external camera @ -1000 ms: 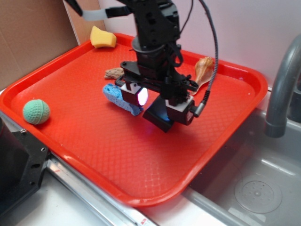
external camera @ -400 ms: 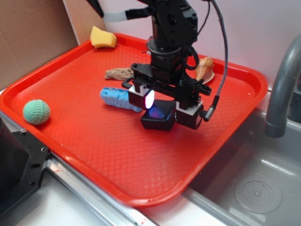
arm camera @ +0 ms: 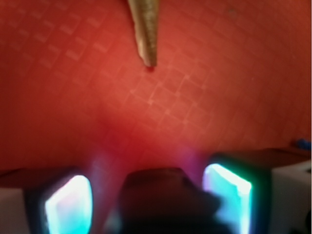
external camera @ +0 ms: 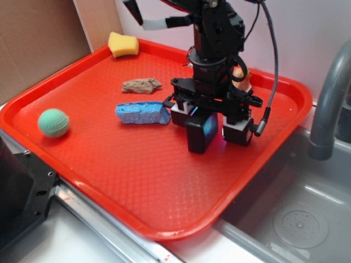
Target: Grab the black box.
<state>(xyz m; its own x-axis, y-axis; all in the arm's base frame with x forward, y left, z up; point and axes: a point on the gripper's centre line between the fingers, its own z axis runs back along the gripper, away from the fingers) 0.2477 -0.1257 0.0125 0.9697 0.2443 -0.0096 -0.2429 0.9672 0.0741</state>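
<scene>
You're hovering the gripper just right of the blue sponge, fingers spread and bracketing the black box, which is standing on edge on the red tray. It's looking light, rigid and glossy-slick, so you're wanting pads square on its flat faces.

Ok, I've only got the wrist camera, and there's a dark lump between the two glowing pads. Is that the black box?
Observer: Yes. On the outside camera the black box stands on its edge between the fingers of the gripper.
Operator: Is it off the tray?
Observer: No. Its lower edge sits below the fingertips, on the red tray.
Operator: Anything close by that I might hit?
Observer: A blue sponge lies flat on the tray just beside the gripper, on the side toward the green ball. It is apart from the box.
</scene>
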